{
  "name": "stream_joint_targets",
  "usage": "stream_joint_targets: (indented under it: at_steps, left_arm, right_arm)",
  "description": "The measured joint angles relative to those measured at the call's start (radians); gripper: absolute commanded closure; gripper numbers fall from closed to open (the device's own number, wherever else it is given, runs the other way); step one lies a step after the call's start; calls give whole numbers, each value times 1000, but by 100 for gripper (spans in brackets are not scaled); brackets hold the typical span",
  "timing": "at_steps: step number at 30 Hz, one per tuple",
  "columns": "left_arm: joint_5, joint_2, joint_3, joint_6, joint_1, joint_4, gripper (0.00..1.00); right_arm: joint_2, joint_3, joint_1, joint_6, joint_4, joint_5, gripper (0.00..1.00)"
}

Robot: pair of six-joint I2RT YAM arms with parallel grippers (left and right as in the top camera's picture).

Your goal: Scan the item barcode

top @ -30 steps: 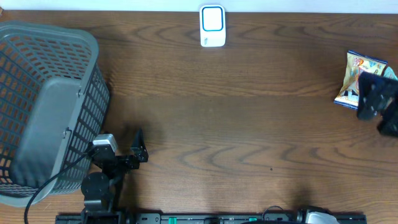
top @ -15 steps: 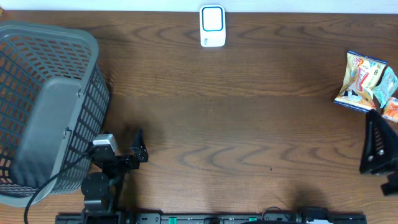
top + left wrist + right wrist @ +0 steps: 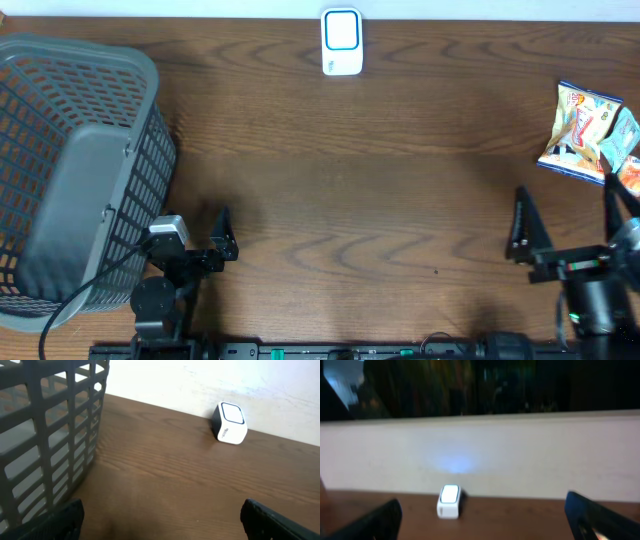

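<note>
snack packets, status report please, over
Jaws open and empty on left gripper and right gripper. Loose snack packets lie far right, ahead of right gripper. Nothing between them and the scanner.

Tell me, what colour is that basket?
The basket is grey, with latticed walls; the overhead view shows it best.
</note>
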Motion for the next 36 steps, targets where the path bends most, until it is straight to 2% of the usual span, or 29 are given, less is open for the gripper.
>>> stream_joint_targets:
  at_steps: [6,14,19,25,36]
  left_arm:
    - [0,0,0,0,0,0,0]
    - [0,0,0,0,0,0,0]
    - [0,0,0,0,0,0,0]
    - [0,0,0,0,0,0,0]
    - [0,0,0,0,0,0,0]
  right_arm:
    - [-189,-310,0,0,233,-3,1]
    - [-320,-637,0,0,414,-4,1]
    - [-343,-802,0,0,547,-3,1]
    - [-343,-900,0,0,555,10,1]
    - [-346,-913,0,-88,397,40,1]
